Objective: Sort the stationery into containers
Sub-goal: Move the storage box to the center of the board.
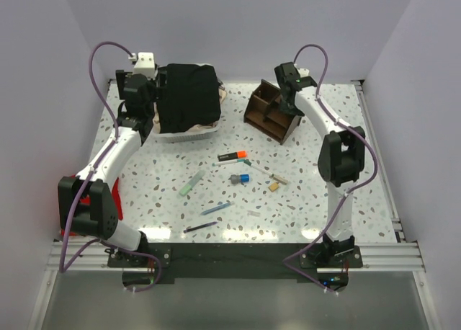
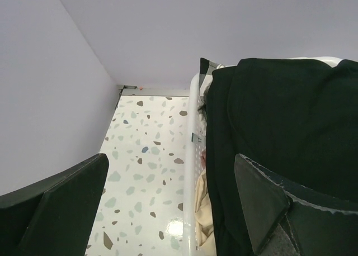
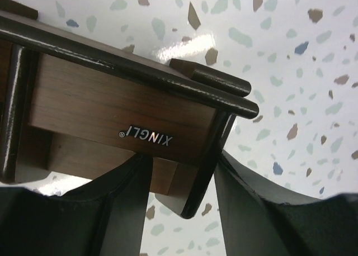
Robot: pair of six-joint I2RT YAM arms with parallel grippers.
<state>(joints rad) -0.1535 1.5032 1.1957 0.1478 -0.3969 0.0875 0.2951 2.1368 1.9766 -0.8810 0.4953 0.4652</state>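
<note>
My right gripper (image 3: 182,169) half-closed, apparently pinching organiser (image 3: 123,108) end wall | left gripper (image 2: 170,175) wide, well left of organiser | stationery (image 1: 233,156) loose, near side of organiser | risk: my off-centre grip tips organiser, or drags it into stationery

Bright, even light falls from above onto the desk (image 1: 288,207). Its glossy speckled top throws back a row of white glare patches along the edge well in front of the wooden organiser (image 1: 272,112). Shadows around the organiser are faint and soft. To the left of the organiser, the black cloth (image 1: 189,96) sinks to a nearly featureless dark mass. In the right wrist view the organiser is sharp and its silver lettering glints, with a glare patch on the desk just beyond its rim. The right hand (image 3: 182,211) below it is dark and soft. In the left wrist view the left hand (image 2: 168,189) is likewise underexposed and blurred.
</note>
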